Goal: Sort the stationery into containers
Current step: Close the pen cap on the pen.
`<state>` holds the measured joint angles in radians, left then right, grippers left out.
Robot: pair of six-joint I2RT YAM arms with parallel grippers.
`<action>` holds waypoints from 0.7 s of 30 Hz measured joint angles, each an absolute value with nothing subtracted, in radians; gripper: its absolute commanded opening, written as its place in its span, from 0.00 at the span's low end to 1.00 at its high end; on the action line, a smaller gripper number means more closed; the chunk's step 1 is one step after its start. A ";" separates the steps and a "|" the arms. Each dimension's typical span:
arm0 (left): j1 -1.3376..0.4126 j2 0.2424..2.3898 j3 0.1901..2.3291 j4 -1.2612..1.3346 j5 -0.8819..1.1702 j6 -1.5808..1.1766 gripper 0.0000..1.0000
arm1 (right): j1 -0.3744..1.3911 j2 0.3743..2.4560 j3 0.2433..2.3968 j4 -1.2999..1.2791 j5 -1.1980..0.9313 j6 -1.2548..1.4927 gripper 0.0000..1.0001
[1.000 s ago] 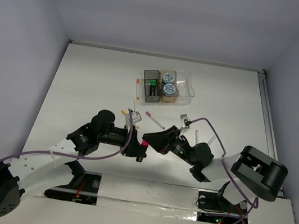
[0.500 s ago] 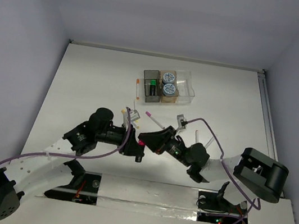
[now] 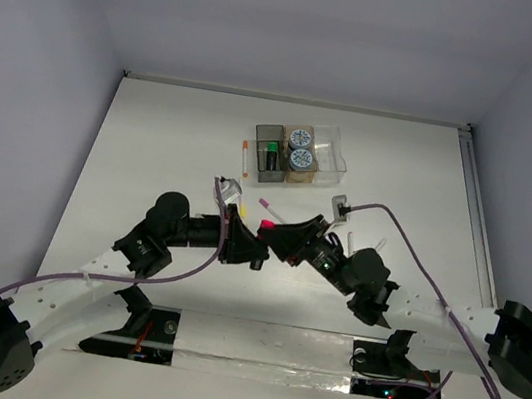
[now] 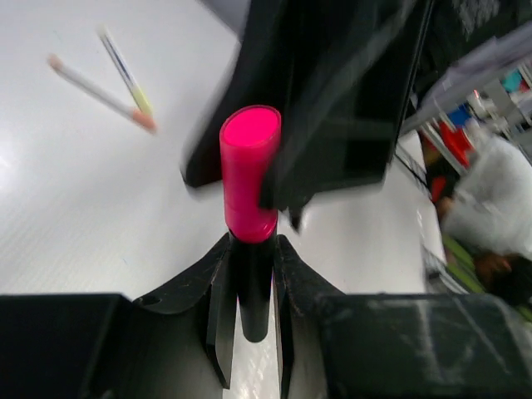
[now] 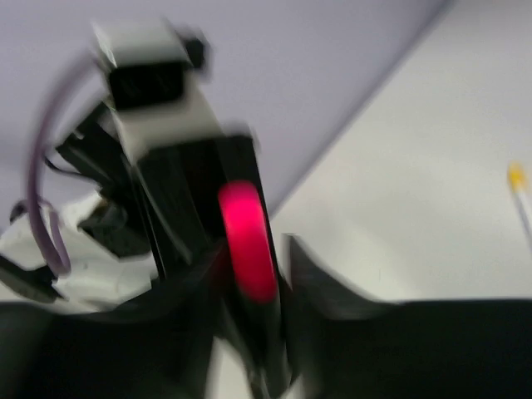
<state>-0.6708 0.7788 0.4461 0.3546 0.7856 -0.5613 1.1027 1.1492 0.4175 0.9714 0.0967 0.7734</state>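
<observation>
A short black marker with a pink cap (image 3: 267, 225) hangs above the table's middle between both grippers. My left gripper (image 3: 254, 248) is shut on its black body (image 4: 249, 274), and the pink cap (image 4: 249, 166) sticks out forward. My right gripper (image 3: 278, 237) faces the left one, and its fingers close round the pink cap end (image 5: 245, 241); that view is blurred. The three joined bins stand behind: grey (image 3: 262, 134) with a green-capped black marker, amber (image 3: 301, 176) with two tape rolls (image 3: 301, 136), and clear (image 3: 332, 154).
A white pen with an orange cap (image 3: 245, 156) lies left of the grey bin. A pink-capped pen (image 3: 274, 210) lies just behind the grippers. White pens (image 3: 350, 241) lie by the right arm. Two pens (image 4: 91, 87) lie in a V on the table in the left wrist view.
Both grippers have risen and moved away from the arm bases with the marker between them. The right arm has stretched out, its elbow swinging right. The left wrist turned.
</observation>
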 measured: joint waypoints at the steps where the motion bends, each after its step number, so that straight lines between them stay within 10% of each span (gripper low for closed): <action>1: -0.673 0.778 0.434 0.405 0.755 -0.566 0.00 | 1.100 1.124 0.418 0.925 0.072 0.776 0.58; 10: -0.665 0.781 0.385 0.708 0.648 -0.593 0.00 | 1.086 0.950 0.432 0.562 0.024 0.745 0.77; 21: -0.666 0.843 0.384 0.827 0.643 -0.604 0.00 | 1.039 0.867 0.535 0.251 -0.058 0.565 0.73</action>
